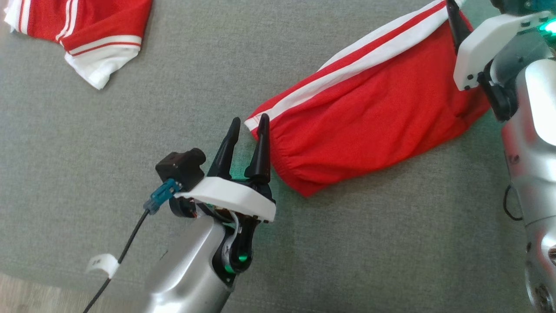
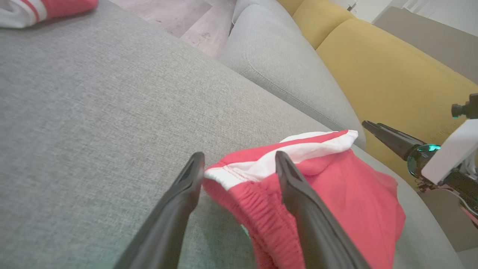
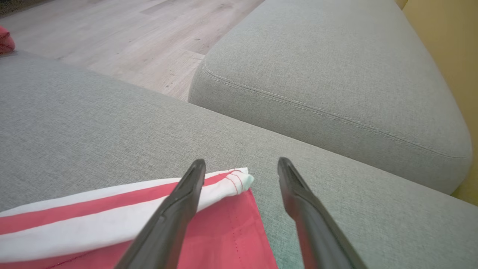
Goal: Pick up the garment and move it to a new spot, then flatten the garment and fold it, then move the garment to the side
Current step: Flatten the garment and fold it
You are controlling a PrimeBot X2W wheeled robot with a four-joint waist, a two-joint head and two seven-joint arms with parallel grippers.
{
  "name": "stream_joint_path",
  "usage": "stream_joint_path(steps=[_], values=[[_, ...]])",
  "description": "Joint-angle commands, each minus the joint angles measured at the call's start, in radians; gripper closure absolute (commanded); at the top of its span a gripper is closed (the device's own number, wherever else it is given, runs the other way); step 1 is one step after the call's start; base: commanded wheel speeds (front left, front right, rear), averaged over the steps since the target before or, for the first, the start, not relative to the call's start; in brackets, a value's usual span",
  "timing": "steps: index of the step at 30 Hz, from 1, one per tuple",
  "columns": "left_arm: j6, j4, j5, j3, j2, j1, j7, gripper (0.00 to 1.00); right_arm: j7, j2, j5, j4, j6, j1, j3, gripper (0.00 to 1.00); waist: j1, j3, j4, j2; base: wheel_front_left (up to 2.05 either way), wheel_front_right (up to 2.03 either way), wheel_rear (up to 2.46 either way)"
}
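No legible txt. White tag (image 1: pixel 102 263) on cable (image 1: pixel 131 240), ~7 o'clock in head view: marks too small to read.

Left jaws: parted wide, fingers (image 1: pixel 262 143) tilted up and slightly right off white wrist cover (image 1: pixel 230 198). Left forearm (image 1: pixel 186 261): silver, up from bottom edge, low centre of head view. Right jaws: parted wide too, one dark finger (image 1: pixel 454 21) at top right. Right forearm (image 1: pixel 536 130): silver, down right edge, wrist bent inward.
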Motion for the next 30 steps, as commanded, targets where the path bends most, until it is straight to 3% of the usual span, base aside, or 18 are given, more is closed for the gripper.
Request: stream_joint_path(steps=[1, 9, 21, 28, 29, 30], values=[[0.004, -0.028, 0.004, 0.019, 0.006, -0.017, -0.012, 0.0, -0.015, 0.016, 0.009, -0.024, -0.001, -0.031, 0.013, 0.0, 0.0, -0.007, -0.004, 0.0, 0.0, 0.0, 0.0], [0.028, -0.096, 0.042, 0.034, 0.09, 0.047, -0.045, 0.0, -0.046, -0.022, 0.064, 0.029, -0.001, -0.011, 0.043, 0.0, 0.0, -0.065, -0.019, 0.0, 0.0, 0.0, 0.0], [0.125, -0.265, 0.08, 0.146, 0.252, 0.181, -0.082, 0.0, 0.066, -0.112, 0.186, 0.085, -0.001, 0.099, 0.089, 0.0, 0.0, -0.088, 0.02, 0.0, 0.0, 0.0, 0.0], [0.148, -0.301, 0.076, 0.184, 0.278, 0.217, -0.09, 0.0, 0.16, -0.124, 0.242, 0.119, -0.001, 0.116, 0.096, 0.0, 0.0, -0.078, 0.047, 0.0, 0.0, 0.0, 0.0], [0.149, -0.304, 0.076, 0.184, 0.278, 0.22, -0.091, 0.0, 0.185, -0.122, 0.255, 0.125, -0.001, 0.121, 0.1, 0.11, 0.0, -0.079, 0.049, 0.0, 0.0, 0.0, 0.0], [0.15, -0.306, 0.076, 0.184, 0.277, 0.224, -0.091, 0.0, 0.21, -0.12, 0.271, 0.13, -0.001, 0.124, 0.1, 0.54, 0.0, -0.08, 0.05, 0.0, 0.0, 0.0, 0.0]])
